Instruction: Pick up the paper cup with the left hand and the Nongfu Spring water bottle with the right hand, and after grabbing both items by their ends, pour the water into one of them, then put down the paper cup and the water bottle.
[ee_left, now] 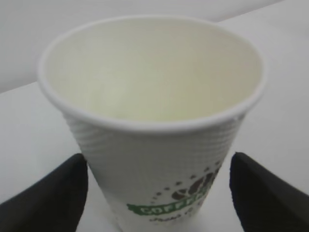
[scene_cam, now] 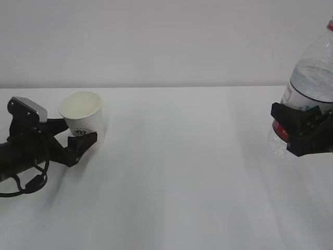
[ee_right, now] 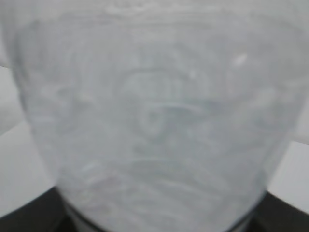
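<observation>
The paper cup [scene_cam: 83, 115] stands upright at the left on the white table [scene_cam: 177, 172], white with a green logo, and shows nothing inside [ee_left: 149, 72]. My left gripper [scene_cam: 78, 133] lies low and open, its black fingers [ee_left: 53, 198] on either side of the cup's lower part with narrow gaps. At the right edge, my right gripper [scene_cam: 291, 130] is shut on the Nongfu Spring water bottle [scene_cam: 312, 78] around its red label. The bottle leans a little, with its neck to the upper right. Water [scene_cam: 315, 70] fills its lower part. Its clear ribbed wall [ee_right: 154, 121] fills the right wrist view.
A plain pale wall [scene_cam: 156, 36] rises behind the table's far edge. A wide stretch of bare tabletop separates the cup from the bottle.
</observation>
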